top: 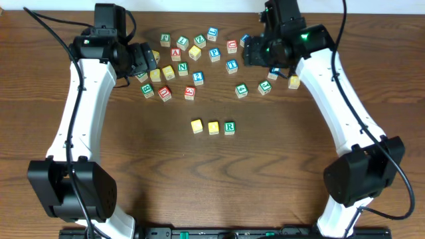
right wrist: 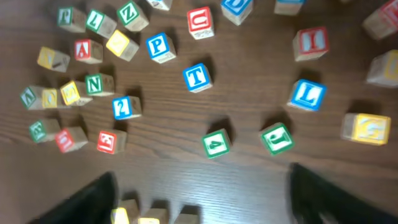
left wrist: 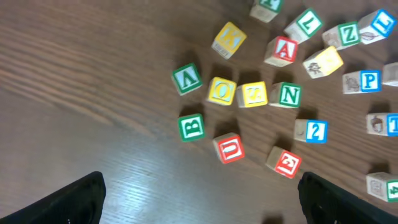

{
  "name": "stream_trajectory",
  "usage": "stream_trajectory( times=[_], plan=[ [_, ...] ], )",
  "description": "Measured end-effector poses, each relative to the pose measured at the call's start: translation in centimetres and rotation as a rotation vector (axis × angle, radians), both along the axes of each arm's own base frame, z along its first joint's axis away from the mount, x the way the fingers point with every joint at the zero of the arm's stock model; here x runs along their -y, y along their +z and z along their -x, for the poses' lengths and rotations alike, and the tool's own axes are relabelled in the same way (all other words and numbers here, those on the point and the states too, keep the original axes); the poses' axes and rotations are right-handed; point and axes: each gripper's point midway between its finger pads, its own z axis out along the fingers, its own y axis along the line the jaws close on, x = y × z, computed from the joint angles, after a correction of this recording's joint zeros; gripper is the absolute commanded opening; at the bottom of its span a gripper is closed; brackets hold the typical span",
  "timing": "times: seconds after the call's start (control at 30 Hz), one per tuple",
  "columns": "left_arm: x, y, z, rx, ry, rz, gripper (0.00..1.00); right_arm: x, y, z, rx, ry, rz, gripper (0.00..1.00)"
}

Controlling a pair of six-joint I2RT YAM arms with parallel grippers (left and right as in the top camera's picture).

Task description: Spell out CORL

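Observation:
Three blocks stand in a row mid-table: a yellow block [top: 197, 126], a second yellow block [top: 213, 127] and a green R block [top: 229, 127]. The row shows blurred at the bottom of the right wrist view [right wrist: 149, 216]. A blue L block [right wrist: 307, 94] lies among the scattered blocks, partly under my right arm in the overhead view [top: 273, 72]. A green V block [left wrist: 309, 23] lies at the far left of the pile. My left gripper [top: 147, 61] [left wrist: 202, 205] is open and empty above the left edge of the pile. My right gripper [top: 248, 50] [right wrist: 205, 199] is open and empty above the table.
Several loose letter blocks lie across the back of the table, among them a red U [left wrist: 229, 149], a green B [left wrist: 191, 126], a blue T [right wrist: 196, 77], a blue P [right wrist: 159, 46] and a green 4 [right wrist: 216, 144]. A yellow block [top: 293, 81] lies at the right.

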Motion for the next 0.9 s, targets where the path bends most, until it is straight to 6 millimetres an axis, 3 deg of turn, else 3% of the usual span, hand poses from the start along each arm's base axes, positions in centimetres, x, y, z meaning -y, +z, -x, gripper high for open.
stream_trajectory(
  times=[0.2,0.37,0.7,0.9],
  plan=[
    [2.3,0.2,-0.3,0.019,-0.053,0.006,0.98,-0.7,-2.7,-0.6,-0.040,0.013,0.018,0.99],
    [3.5,0.4,-0.5,0.032,-0.078,0.007,0.98,-0.2,-2.6,-1.1,-0.028,0.000,0.013,0.99],
    [5.7,1.0,-1.2,0.080,-0.126,0.013,0.97,5.3,-3.0,-2.2,-0.059,-0.112,0.021,0.99],
    [6.5,1.7,-2.2,0.131,-0.139,0.022,0.97,6.1,-3.4,-1.5,-0.097,-0.124,0.032,0.99]
  ],
)
